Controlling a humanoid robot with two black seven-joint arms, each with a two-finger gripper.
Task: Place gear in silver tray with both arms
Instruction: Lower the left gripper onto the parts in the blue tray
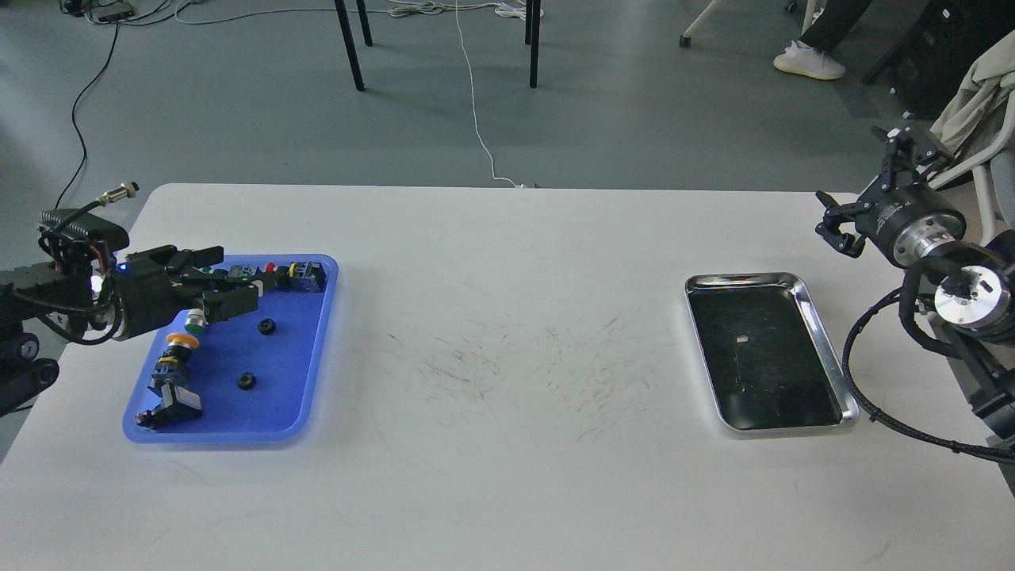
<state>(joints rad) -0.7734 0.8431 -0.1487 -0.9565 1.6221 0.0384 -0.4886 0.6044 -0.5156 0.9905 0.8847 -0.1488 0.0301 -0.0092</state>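
Silver tray: lying far right on tabletop, near open right claw. Left claw, open, hovering over blue tray; two gears lying inside among push-buttons.

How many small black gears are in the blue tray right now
2. One gear lies mid-tray, just right of the left gripper; the other lies nearer me. That gripper's arm could hide more in the blue tray.
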